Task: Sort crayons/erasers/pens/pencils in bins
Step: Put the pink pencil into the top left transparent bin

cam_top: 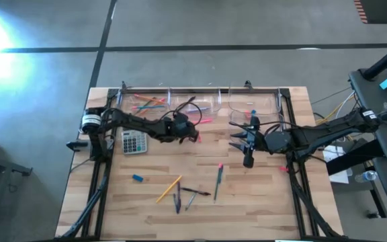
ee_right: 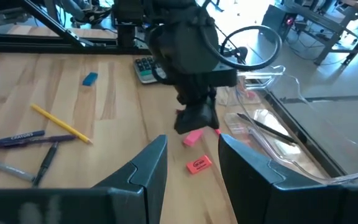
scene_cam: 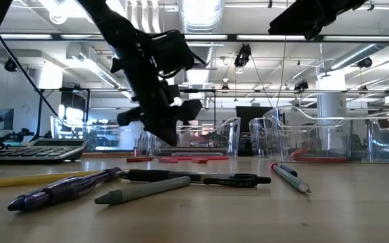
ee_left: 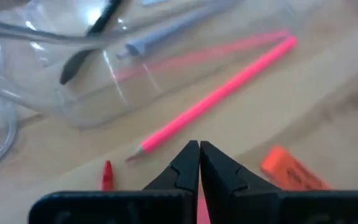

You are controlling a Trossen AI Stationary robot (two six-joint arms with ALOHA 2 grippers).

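Left hand point(cam_top: 195, 132) hung low over the wooden worktop point(cam_top: 261, 188) just in front of the far row of clear bins point(cam_top: 200, 101), fingers point(ee_left: 188, 165) pressed together, nothing between them. A pink pencil point(ee_left: 219, 93) lay just beyond its tips; an orange eraser point(ee_left: 289, 171) sat beside them, its printing unreadable. Right hand point(cam_top: 237, 138) hovered to the right, fingers point(ee_right: 145, 165) parted and empty.

Near side of worktop: yellow pencil point(cam_top: 168, 189), dark pens point(cam_top: 195, 193), a purple one point(ee_right: 14, 138) lettered, possibly "CRAYONS", not certain. Blue eraser point(cam_top: 138, 178) lay left of them. Grey calculator point(cam_top: 134, 142) at left, key legends illegible.
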